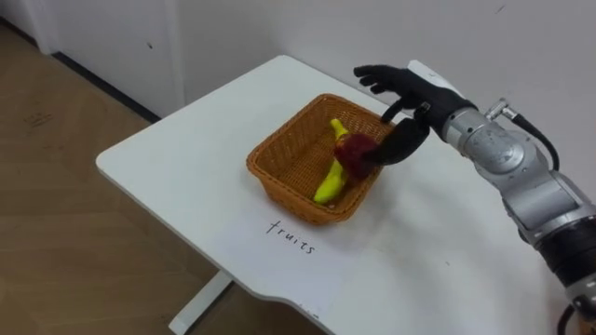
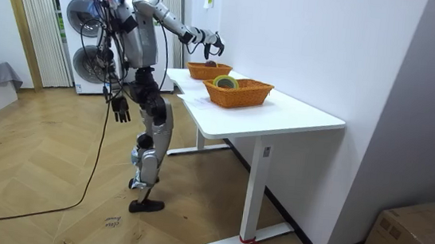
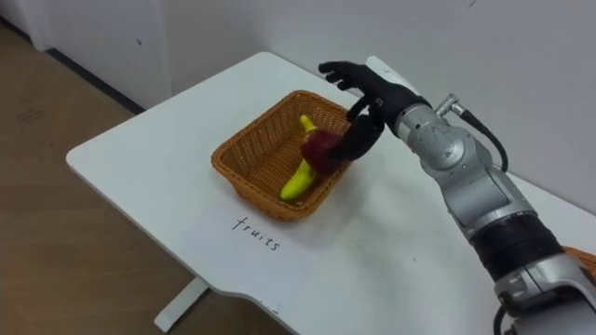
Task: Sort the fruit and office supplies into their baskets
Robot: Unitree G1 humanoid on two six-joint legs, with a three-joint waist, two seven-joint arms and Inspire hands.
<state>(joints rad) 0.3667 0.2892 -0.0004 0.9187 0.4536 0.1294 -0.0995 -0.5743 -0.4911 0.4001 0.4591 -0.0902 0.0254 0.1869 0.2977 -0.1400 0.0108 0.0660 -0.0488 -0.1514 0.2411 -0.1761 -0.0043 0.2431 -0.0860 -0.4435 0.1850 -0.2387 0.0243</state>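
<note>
Right hand is opening over the fruit basket on the bench, releasing a dark red fruit that is lying against the banana, so sorting is seemingly nearing completion.

Table: white, set against a wall.
Wicker basket: placed at one end of the table, near the wall edge.
Second wicker basket: placed well apart from the first, towards the table's middle.
Handwritten word: written along the front edge, before the first basket.
</note>
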